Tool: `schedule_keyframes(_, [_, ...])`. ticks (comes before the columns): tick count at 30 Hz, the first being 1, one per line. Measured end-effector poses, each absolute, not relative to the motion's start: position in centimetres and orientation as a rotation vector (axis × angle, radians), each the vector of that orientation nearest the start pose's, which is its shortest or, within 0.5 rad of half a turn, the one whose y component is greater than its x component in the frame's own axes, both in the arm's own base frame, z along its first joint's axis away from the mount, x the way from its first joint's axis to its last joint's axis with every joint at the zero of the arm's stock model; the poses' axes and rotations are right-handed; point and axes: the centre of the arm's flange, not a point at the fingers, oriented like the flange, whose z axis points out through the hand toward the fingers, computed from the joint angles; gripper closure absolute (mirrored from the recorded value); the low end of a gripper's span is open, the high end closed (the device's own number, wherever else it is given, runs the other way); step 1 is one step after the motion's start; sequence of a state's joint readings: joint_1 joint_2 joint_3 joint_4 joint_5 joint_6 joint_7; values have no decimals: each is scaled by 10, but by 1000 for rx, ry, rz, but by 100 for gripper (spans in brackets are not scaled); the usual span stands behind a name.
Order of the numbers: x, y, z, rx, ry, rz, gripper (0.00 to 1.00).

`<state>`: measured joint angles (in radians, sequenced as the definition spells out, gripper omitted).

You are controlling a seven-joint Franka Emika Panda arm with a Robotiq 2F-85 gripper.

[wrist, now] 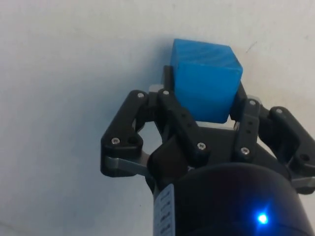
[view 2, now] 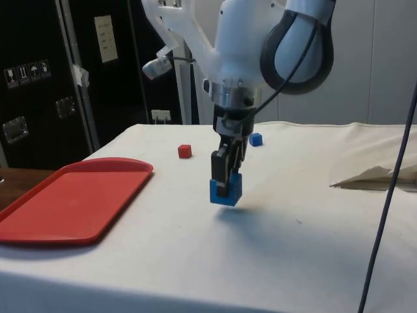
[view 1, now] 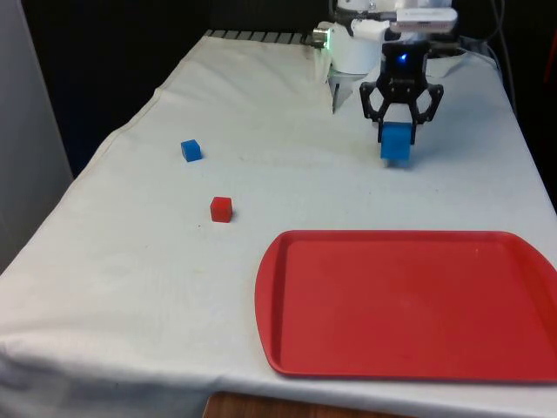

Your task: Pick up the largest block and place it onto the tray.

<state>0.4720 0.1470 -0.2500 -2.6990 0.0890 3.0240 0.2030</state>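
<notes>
Above open cloth (view 1: 287,183), hand (view 1: 397,139) gripping large blue block (view 1: 395,144)

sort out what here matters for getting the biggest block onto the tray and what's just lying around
Part of the job:
- large blue block, held between the gripper fingers, lifted off the cloth
- red tray, nothing on it

Just lying about:
- small blue block on the cloth
- small red block on the cloth, nearer the tray
</notes>
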Motion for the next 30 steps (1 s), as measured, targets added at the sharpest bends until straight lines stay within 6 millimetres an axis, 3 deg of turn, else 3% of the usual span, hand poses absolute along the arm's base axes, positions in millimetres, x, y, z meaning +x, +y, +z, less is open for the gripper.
schedule_keyframes(30, [469,89,254,-3053,193,-376,100])
